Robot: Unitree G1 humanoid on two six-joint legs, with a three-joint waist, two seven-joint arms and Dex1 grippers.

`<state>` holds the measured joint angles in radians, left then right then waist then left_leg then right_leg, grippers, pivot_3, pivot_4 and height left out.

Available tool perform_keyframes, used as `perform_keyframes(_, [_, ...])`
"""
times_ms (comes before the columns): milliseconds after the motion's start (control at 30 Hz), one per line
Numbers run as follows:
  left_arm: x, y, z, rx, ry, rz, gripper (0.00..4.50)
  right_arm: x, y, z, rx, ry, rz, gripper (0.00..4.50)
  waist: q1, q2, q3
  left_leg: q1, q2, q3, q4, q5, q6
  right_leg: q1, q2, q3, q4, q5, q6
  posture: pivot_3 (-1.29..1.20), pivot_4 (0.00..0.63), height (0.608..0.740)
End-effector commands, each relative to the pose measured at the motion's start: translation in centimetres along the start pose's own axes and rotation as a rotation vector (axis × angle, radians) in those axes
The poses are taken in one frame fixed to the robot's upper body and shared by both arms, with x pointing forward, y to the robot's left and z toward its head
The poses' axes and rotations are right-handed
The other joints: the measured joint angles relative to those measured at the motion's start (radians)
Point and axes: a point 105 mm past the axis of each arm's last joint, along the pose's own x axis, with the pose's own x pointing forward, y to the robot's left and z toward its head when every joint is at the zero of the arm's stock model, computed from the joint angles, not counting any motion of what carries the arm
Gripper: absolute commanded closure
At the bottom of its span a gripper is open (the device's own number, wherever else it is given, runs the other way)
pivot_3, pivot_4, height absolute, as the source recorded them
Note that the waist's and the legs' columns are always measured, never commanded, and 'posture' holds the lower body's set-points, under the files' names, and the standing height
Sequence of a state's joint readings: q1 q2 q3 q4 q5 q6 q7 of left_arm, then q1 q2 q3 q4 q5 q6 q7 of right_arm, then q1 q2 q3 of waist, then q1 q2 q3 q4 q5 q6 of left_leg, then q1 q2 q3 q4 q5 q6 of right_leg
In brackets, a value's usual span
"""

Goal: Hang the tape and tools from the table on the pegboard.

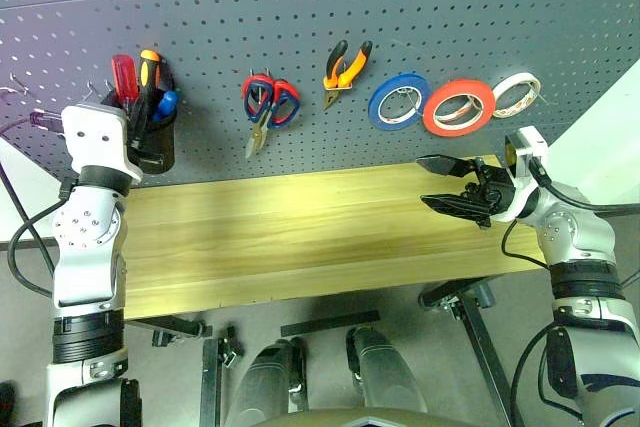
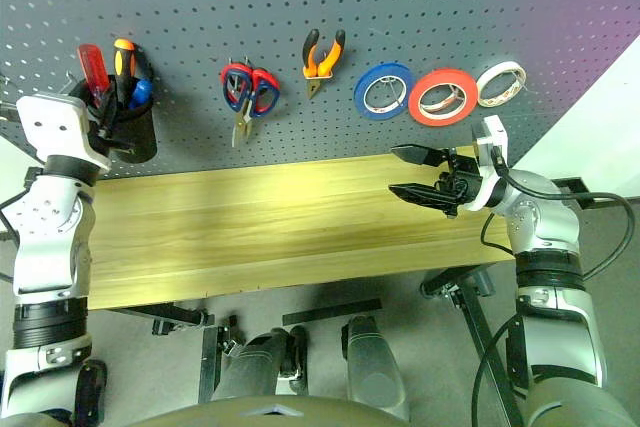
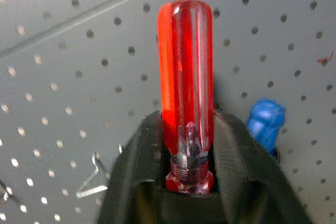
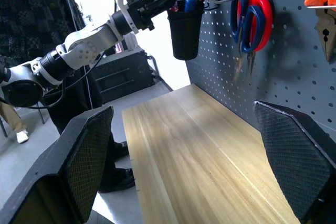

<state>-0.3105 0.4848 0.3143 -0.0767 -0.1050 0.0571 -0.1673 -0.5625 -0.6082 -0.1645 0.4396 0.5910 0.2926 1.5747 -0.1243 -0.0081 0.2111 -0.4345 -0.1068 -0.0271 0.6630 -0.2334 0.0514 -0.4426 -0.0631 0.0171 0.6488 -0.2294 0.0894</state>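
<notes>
Left wrist view: my left gripper (image 3: 190,182) has its black fingers (image 3: 239,166) around the slim red-handled screwdriver (image 3: 186,85); can't tell whether they press it. It stands in the black cup (image 1: 158,142). Right gripper (image 1: 447,183) hangs wide open, empty, over the light wood-plank table (image 1: 300,237). Beyond, orange-and-black pliers (image 1: 345,69) and red tape ring (image 1: 458,108) hang on the dark grey pegboard (image 1: 300,7).

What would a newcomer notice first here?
The red-handled screwdriver standing in the black cup on the pegboard, with the left gripper at its handle. Next, the red tape hanging between the blue roll and white roll, above the table.
</notes>
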Motion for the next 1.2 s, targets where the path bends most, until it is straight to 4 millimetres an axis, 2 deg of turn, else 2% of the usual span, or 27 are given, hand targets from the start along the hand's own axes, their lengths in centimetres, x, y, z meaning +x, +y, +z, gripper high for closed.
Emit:
perform_keyframes(33, [0.1,1.0,0.5,-0.019,-0.019,0.037,1.67,0.0,0.1,1.0,-0.044,-0.013,0.006,0.0,0.002,0.0,0.0,0.0,0.0,0.0,0.0,0.0,0.0,0.0,0.0,0.0,0.0,0.0,0.0,-0.21,0.212,0.74])
perform_keyframes(200, [0.2,0.7,1.4,0.0,-0.056,0.022,0.04,0.1,0.0,1.0,-0.046,-0.013,0.005,0.0,0.003,0.0,0.0,0.0,0.0,0.0,0.0,0.0,0.0,0.001,0.0,0.0,0.0,0.0,0.0,-0.21,0.213,0.74])
perform_keyframes(267, [0.2,0.5,2.2,0.012,-0.093,0.021,0.04,0.2,-0.1,1.0,-0.045,-0.017,0.005,0.0,0.004,0.0,0.0,0.0,0.0,0.0,0.0,0.0,0.0,0.001,0.0,0.0,0.0,0.0,0.0,-0.21,0.213,0.74])
perform_keyframes(400, [-0.1,0.1,5.1,0.109,-0.216,0.034,0.04,0.4,-0.2,1.0,-0.046,-0.022,0.012,0.0,0.004,0.0,0.0,0.0,0.0,0.0,0.0,0.0,0.0,0.001,0.0,0.0,-0.001,0.0,0.0,-0.2,0.21,0.74])
perform_keyframes(533, [0.0,-1.2,7.6,0.157,-0.301,0.013,0.04,0.5,-0.3,1.0,-0.046,-0.03,0.016,0.0,0.006,0.0,0.0,0.0,0.0,0.0,0.0,0.0,0.0,0.001,0.0,0.0,-0.001,0.0,0.0,-0.19,0.205,0.74])
perform_keyframes(633, [0.1,-3.3,9.2,0.185,-0.355,-0.069,0.04,0.6,-0.5,1.0,-0.052,-0.033,0.019,0.0,0.009,0.0,0.0,0.0,0.0,0.0,0.0,0.0,0.0,0.001,0.0,0.0,-0.001,0.0,0.0,-0.19,0.198,0.74])
perform_keyframes(733, [0.1,-5.4,9.8,0.133,-0.371,-0.184,0.04,0.7,-0.6,1.1,-0.064,-0.035,0.023,0.0,0.013,0.0,0.0,0.0,0.0,0.0,0.0,0.0,0.0,0.001,0.0,0.0,-0.001,0.0,0.0,-0.19,0.184,0.74])
perform_keyframes(933, [0.1,-9.2,9.0,0.017,-0.332,-0.377,0.04,0.6,-0.9,1.1,-0.087,-0.04,0.014,0.0,0.024,0.0,-0.001,0.0,0.0,0.0,0.0,0.0,0.0,0.001,0.0,-0.001,-0.001,0.0,0.0,-0.2,0.149,0.74])
perform_keyframes(1067, [-0.2,-12.3,7.9,-0.127,-0.256,-0.54,0.04,0.7,-1.2,1.1,-0.097,-0.048,0.002,0.0,0.026,0.002,-0.005,0.001,-0.001,0.0,0.0,0.0,0.0,0.001,0.0,-0.001,-0.001,0.0,0.0,-0.21,0.114,0.74])
perform_keyframes(1133, [-0.6,-13.5,6.6,-0.176,-0.193,-0.612,0.04,0.7,-1.3,0.9,-0.1,-0.051,-0.005,0.0,0.026,0.003,-0.009,0.001,-0.001,0.0,0.0,0.0,0.0,0.001,0.0,-0.001,-0.001,0.0,0.0,-0.22,0.096,0.74])
perform_keyframes(1200, [-0.9,-14.4,4.1,-0.334,-0.039,-0.673,0.04,0.7,-1.3,0.6,-0.097,-0.054,-0.009,0.0,0.023,0.005,-0.021,0.001,-0.001,0.0,0.001,0.001,-0.001,0.001,0.001,-0.001,-0.001,0.0,0.0,-0.22,0.079,0.74])
